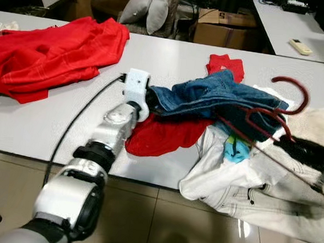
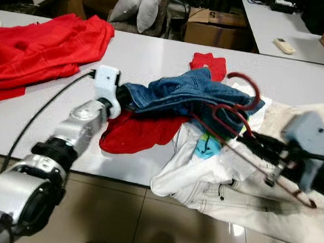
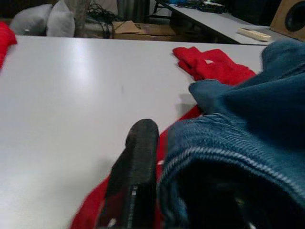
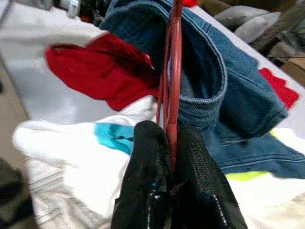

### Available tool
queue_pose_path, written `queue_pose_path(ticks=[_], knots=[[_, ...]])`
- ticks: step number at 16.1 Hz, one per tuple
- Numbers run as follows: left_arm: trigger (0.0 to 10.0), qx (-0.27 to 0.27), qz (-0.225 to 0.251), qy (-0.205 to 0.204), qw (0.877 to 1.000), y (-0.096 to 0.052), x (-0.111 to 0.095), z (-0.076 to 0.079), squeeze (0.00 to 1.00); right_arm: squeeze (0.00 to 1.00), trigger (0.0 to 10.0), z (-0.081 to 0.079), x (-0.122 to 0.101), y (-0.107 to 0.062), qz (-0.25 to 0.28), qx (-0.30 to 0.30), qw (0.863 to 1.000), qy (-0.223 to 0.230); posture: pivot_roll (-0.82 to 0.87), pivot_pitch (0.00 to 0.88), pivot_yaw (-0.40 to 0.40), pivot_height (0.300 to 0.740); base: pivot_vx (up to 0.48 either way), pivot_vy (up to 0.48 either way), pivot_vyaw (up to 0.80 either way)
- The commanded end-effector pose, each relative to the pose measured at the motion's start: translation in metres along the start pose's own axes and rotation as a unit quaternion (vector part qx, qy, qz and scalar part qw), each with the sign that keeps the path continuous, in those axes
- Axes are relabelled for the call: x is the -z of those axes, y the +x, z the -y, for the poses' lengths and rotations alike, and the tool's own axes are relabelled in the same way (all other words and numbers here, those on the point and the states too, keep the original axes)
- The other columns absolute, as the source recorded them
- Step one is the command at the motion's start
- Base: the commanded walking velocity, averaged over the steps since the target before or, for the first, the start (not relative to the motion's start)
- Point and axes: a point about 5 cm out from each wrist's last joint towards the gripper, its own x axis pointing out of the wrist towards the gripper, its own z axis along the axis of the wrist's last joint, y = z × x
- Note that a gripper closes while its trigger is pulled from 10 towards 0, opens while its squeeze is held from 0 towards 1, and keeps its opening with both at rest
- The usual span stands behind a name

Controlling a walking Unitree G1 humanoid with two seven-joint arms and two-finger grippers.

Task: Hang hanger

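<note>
Right pincer [image 4: 171, 157] is clamping the dark red hanger [image 2: 231, 114], which is lying across the jeans [image 1: 221, 98] on the counter [image 1: 173, 59]. Left pincer [image 3: 136, 171] is reaching into the jeans; fingers' gap cannot be told. Red cloth [image 1: 160, 136] and white garment [image 1: 226, 173] are crowding beside the jeans. No legible writing.

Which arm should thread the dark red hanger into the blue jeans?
Right. The right gripper is shut on the dark red wire hanger, which lies against the blue denim jeans; the left gripper holds their waistband.
</note>
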Motion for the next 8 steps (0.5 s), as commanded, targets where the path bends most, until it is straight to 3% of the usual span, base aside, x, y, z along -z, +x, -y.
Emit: queue_pose_path(ticks=[1, 4, 5, 8], knots=[[10.0, -0.003, -0.005, 0.011, 1.000, -0.001, -0.004, -0.008, 1.00, 0.00, 10.0, 0.000, -0.012, -0.014, 0.022, -0.021, 1.000, -0.003, 0.04, 0.003, 0.046, 0.740, 0.000, 0.000, 0.00], [10.0, -0.011, -0.016, 0.008, 1.000, -0.004, -0.004, -0.020, 1.00, 0.00, 10.0, 0.011, -0.014, -0.033, 0.028, -0.013, 0.999, 0.015, 0.04, 0.005, 0.045, 0.740, 0.000, 0.000, 0.00], [10.0, -0.014, -0.025, 0.014, 1.000, -0.006, -0.004, -0.026, 1.00, 0.00, 10.0, 0.011, -0.008, -0.040, -0.004, -0.017, 1.000, 0.016, 0.04, 0.003, 0.043, 0.740, 0.000, 0.000, 0.00], [10.0, 0.010, -0.044, 0.043, 0.998, -0.011, -0.005, -0.038, 1.00, 0.00, 10.0, 0.002, -0.007, -0.047, -0.029, -0.051, 0.998, 0.018, 0.04, 0.004, 0.043, 0.740, 0.000, 0.000, 0.00]])
